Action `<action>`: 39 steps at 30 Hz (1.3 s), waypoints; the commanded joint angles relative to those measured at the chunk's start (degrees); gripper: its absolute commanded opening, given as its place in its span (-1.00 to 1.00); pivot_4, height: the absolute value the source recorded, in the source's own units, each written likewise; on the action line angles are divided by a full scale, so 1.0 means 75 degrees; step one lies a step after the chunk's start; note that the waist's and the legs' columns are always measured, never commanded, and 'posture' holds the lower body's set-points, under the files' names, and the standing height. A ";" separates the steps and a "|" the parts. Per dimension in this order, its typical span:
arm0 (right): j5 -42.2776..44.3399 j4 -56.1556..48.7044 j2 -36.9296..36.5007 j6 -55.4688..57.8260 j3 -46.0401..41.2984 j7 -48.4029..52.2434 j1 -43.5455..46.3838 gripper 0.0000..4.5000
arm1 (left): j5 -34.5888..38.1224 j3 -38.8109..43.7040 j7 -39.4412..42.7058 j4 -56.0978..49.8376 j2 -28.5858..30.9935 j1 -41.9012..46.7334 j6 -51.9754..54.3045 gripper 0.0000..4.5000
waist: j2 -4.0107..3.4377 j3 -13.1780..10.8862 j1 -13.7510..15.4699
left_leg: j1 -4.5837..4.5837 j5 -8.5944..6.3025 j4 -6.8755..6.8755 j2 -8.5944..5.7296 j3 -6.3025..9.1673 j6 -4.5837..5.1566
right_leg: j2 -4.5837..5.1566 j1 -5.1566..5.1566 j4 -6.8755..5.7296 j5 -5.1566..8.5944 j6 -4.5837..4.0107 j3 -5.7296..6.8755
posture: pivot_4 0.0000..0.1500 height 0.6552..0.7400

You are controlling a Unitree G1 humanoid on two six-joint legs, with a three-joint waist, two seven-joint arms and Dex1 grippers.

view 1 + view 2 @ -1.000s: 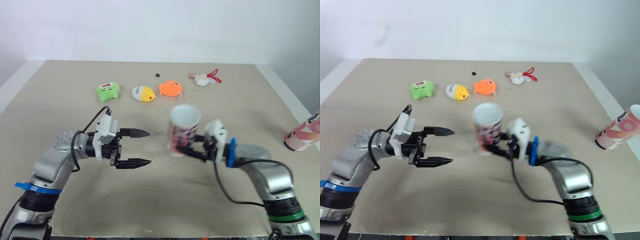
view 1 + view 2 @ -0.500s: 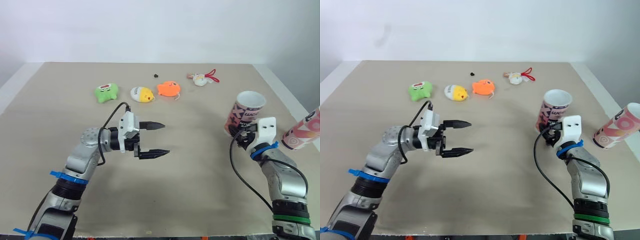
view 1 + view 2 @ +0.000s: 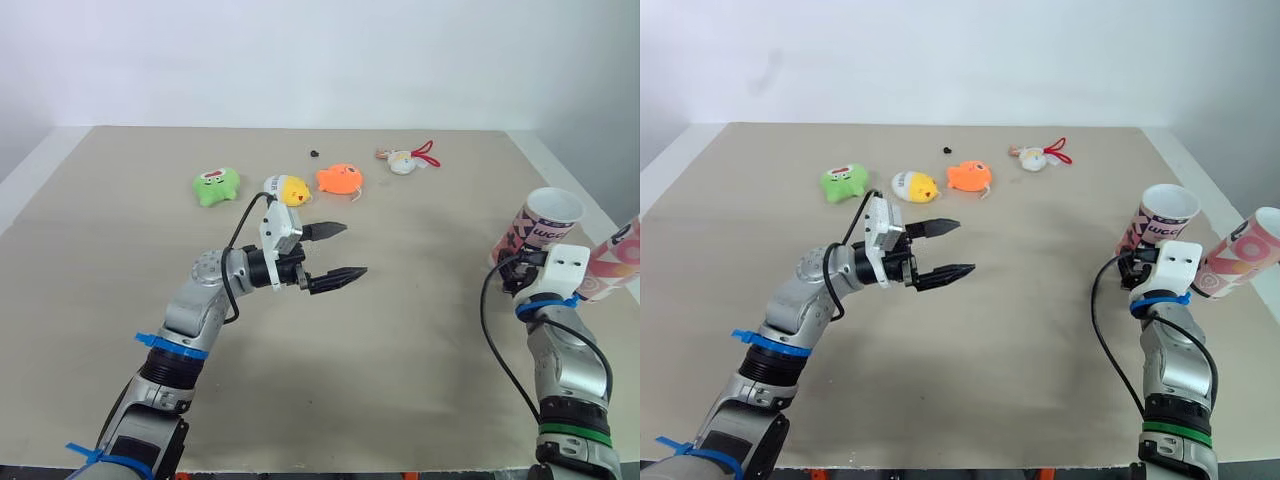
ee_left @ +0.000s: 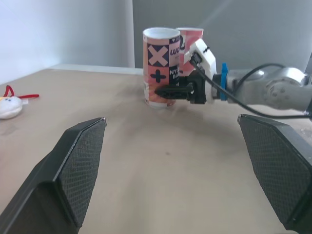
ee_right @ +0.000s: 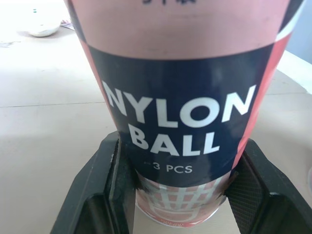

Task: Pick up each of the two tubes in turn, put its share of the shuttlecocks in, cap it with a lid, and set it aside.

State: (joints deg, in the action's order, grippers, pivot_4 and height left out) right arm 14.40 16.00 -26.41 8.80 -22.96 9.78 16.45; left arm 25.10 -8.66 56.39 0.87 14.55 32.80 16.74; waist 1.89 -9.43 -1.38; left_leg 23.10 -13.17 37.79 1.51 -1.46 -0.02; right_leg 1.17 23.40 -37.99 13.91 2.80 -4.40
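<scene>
Beige tabletop [image 3: 420,340]: right claw [image 3: 510,275] grips an upright, mouth-up tube [image 3: 540,225]; left claw [image 3: 355,249] gapes wide.

The table [image 3: 400,330] has a plain beige top. An orange toy [image 3: 340,179] lies toward its far edge. Just left of the orange toy lies a yellow-and-white toy [image 3: 287,188], and further left a green one [image 3: 215,185]. Beyond the orange toy sits a small black thing [image 3: 315,152], and to its right a white toy with a red loop [image 3: 405,160]. Far to its right and nearer, a patterned tube [image 3: 535,232] stands upright, with a second tube [image 3: 622,262] just past it.

Left gripper [image 3: 355,249] outstretched, jaws apart; right gripper [image 5: 181,146] jaws clamped.
</scene>
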 commanded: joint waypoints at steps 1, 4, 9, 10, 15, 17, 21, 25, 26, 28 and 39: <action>0.0323 0.0205 0.0135 0.0314 -0.0259 -0.0007 -0.0038 0.01 | 0.0225 0.0185 -0.0130 -0.0378 -0.0050 0.0265 0.0143 1.00 | 0.0000 0.0000 0.0000 | 0.0000 0.0000 0.0000 0.0000 0.0000 0.0000 | -0.0001 0.0000 0.0000 0.0000 0.0000 0.0000 | 1.00 1.00; 0.0585 0.0169 0.0189 0.0640 -0.0256 0.0191 -0.0079 0.20 | 0.0214 0.0148 -0.0148 -0.0409 -0.0044 0.0332 0.0178 1.00 | 0.0001 0.0001 0.0000 | -0.0001 0.0000 0.0000 0.0001 0.0002 0.0000 | -0.0002 -0.0002 0.0000 0.0000 0.0000 0.0001 | 1.00 1.00; 0.0824 -0.0117 0.0179 0.1020 -0.0191 0.0529 -0.0159 0.95 | 0.0203 0.0086 -0.0170 -0.0492 -0.0016 0.0392 0.0219 1.00 | -0.0001 0.0001 -0.0010 | -0.0002 0.0000 -0.0003 0.0006 0.0003 0.0001 | -0.0008 -0.0002 0.0004 0.0000 -0.0004 0.0001 | 1.00 1.00; 0.0801 -0.0131 0.0153 0.1062 -0.0177 0.0528 -0.0154 0.95 | 0.0207 0.0090 -0.0169 -0.0500 -0.0011 0.0393 0.0227 1.00 | -0.0003 0.0003 -0.0024 | 0.0000 0.0000 -0.0003 0.0006 0.0000 0.0000 | -0.0008 0.0003 0.0004 0.0000 -0.0004 -0.0001 | 1.00 1.00; 0.0833 -0.0083 0.0057 0.1186 -0.0330 0.0506 -0.0092 0.95 | 0.0199 0.0115 -0.0164 -0.0543 0.0023 0.0379 0.0257 1.00 | -0.0003 0.0003 -0.0026 | -0.0005 0.0000 -0.0003 0.0008 0.0001 0.0000 | -0.0012 0.0000 0.0004 0.0001 0.0000 -0.0001 | 1.00 1.00; 0.0958 -0.0194 -0.0005 0.1304 -0.0388 0.0668 -0.0169 0.95 | 0.0200 0.0140 -0.0151 -0.0542 0.0054 0.0377 0.0256 1.00 | -0.0002 0.0003 -0.0025 | -0.0005 0.0000 -0.0003 0.0008 0.0000 0.0000 | -0.0011 -0.0001 0.0004 0.0001 0.0000 -0.0001 | 1.00 1.00; 0.0933 -0.0586 -0.0236 0.1596 -0.0279 0.0940 -0.0521 0.95 | 0.0187 0.0168 -0.0096 -0.0547 0.0167 0.0359 0.0252 1.00 | -0.0003 0.0003 -0.0023 | -0.0002 0.0000 -0.0004 0.0007 0.0000 0.0001 | -0.0010 0.0000 0.0005 0.0002 -0.0001 -0.0002 | 1.00 1.00; 0.0975 -0.1250 -0.0597 0.1976 -0.0360 0.1230 -0.1098 0.95 | 0.0097 0.0214 -0.0070 -0.0603 0.0442 0.0309 0.0191 1.00 | -0.0003 0.0003 -0.0008 | 0.0000 -0.0001 -0.0017 0.0006 0.0005 0.0001 | -0.0009 0.0003 0.0007 0.0007 -0.0008 0.0001 | 1.00 1.00; 0.1029 -0.1423 -0.0683 0.2068 -0.0411 0.1331 -0.1256 0.95 | 0.0112 0.0239 -0.0081 -0.0668 0.0525 0.0270 0.0216 1.00 | -0.0003 0.0003 -0.0004 | 0.0001 -0.0001 -0.0019 0.0005 0.0006 0.0001 | -0.0008 0.0003 0.0008 0.0008 -0.0008 0.0002 | 1.00 1.00; 0.1223 -0.1886 -0.0977 0.2328 -0.0466 0.1820 -0.1737 0.95 | 0.0251 0.0437 -0.0143 -0.0904 0.0808 0.0095 0.0443 1.00 | -0.0006 0.0003 -0.0002 | 0.0003 -0.0002 -0.0020 0.0004 0.0005 0.0001 | -0.0006 0.0003 0.0013 0.0010 -0.0005 0.0002 | 1.00 1.00; 0.4036 -0.5527 -0.2097 0.4172 0.1035 0.5337 -0.2262 0.95 | 0.0960 0.1486 -0.0263 -0.2240 0.2584 -0.2270 0.1927 1.00 | -0.0020 -0.0011 -0.0181 | -0.0011 -0.0004 -0.0029 0.0032 0.0036 0.0012 | -0.0018 0.0003 0.0020 0.0011 0.0002 0.0006 | 1.00 1.00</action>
State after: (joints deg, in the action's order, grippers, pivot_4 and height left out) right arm 40.46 -19.84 -41.01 38.09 -18.20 46.00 -2.40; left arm 31.74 -0.40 55.31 -12.21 32.78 18.31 31.38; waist 1.75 -9.51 -2.74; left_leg 23.00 -13.20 37.57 1.76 -1.21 0.07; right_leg 1.02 23.44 -37.84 13.99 2.80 -4.38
